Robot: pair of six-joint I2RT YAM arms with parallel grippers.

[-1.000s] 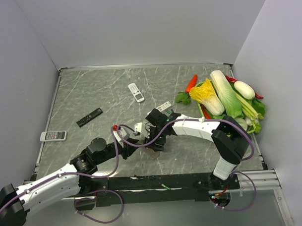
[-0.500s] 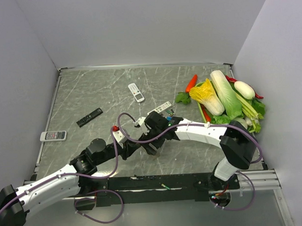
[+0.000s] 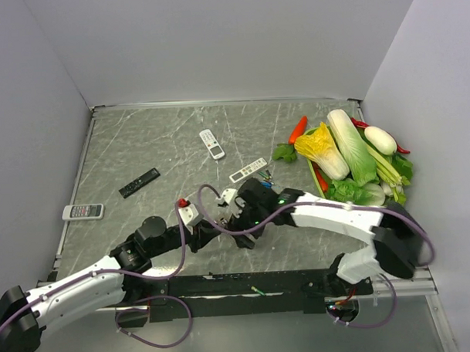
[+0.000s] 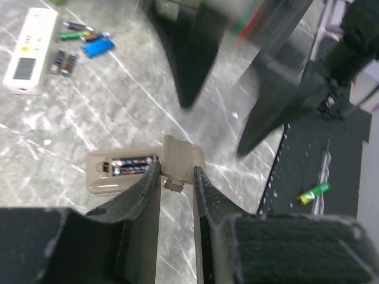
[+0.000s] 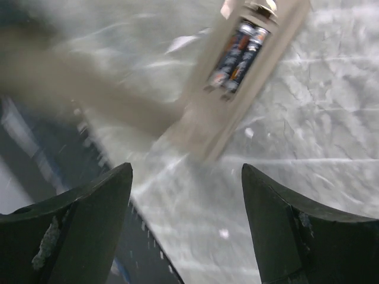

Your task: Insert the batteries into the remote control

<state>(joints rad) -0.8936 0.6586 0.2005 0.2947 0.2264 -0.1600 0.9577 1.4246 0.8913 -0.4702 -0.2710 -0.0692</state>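
The remote control point(image 4: 112, 173) lies back up on the table, and two batteries point(image 4: 134, 164) sit in its open bay. My left gripper point(image 4: 176, 171) is shut on the beige battery cover point(image 4: 177, 158), holding it at the remote's end. My right gripper point(image 5: 186, 171) is open and empty, hovering just above the remote point(image 5: 251, 59); its view is blurred. More loose batteries point(image 4: 89, 41), green, blue and dark, lie by the slim white remote point(image 4: 28, 50). In the top view both grippers, left point(image 3: 221, 225) and right point(image 3: 243, 226), meet at the table's front middle and hide the remote.
The slim white remote point(image 3: 247, 169), a small white remote point(image 3: 211, 143), a black remote point(image 3: 139, 182) and a grey remote point(image 3: 83, 211) lie on the table. A pile of vegetables point(image 3: 350, 153) fills the right side. A green battery point(image 4: 314, 192) lies on the black base rail.
My right arm has swung its elbow to the right and drawn its gripper toward the front, uncovering the slim white remote. My left gripper has barely moved.
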